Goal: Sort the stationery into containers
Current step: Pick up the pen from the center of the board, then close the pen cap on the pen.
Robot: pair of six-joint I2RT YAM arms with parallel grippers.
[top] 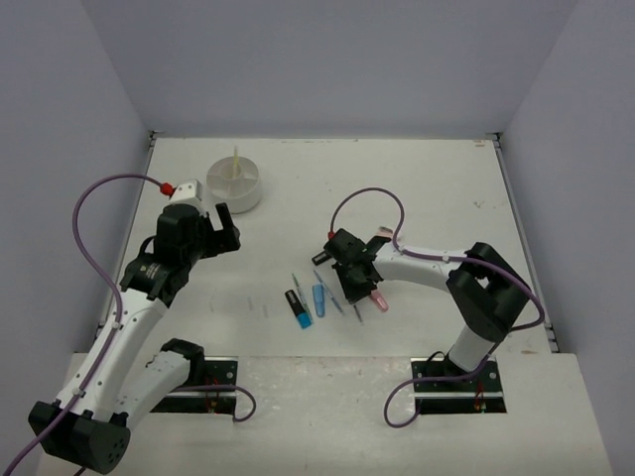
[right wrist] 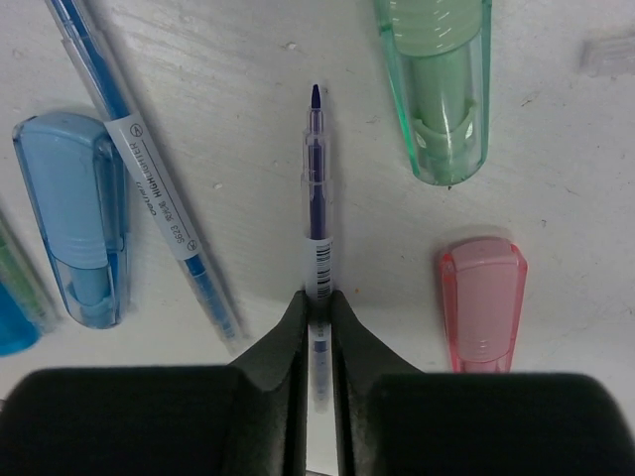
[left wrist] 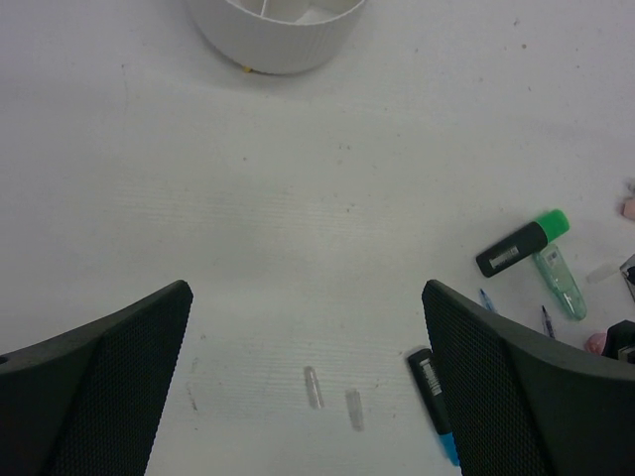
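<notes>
My right gripper (right wrist: 317, 302) is shut on a thin purple pen (right wrist: 317, 188) down at the table among the stationery; it also shows in the top view (top: 352, 281). Around it lie a blue pen (right wrist: 149, 188), a light-blue highlighter (right wrist: 74, 228), a green highlighter (right wrist: 442, 89) and a pink one (right wrist: 481, 302). My left gripper (left wrist: 308, 377) is open and empty above the table, between the white tub (top: 235, 185) and the pile. A yellow stick (top: 236, 159) stands in the tub. A black-and-blue highlighter (top: 298, 307) lies at the pile's left.
The left wrist view shows the tub's wall (left wrist: 278, 35) ahead, a black-and-green highlighter (left wrist: 521, 246), a clear green one (left wrist: 561, 283) and two small clear caps (left wrist: 314, 387) under the fingers. White walls enclose the table.
</notes>
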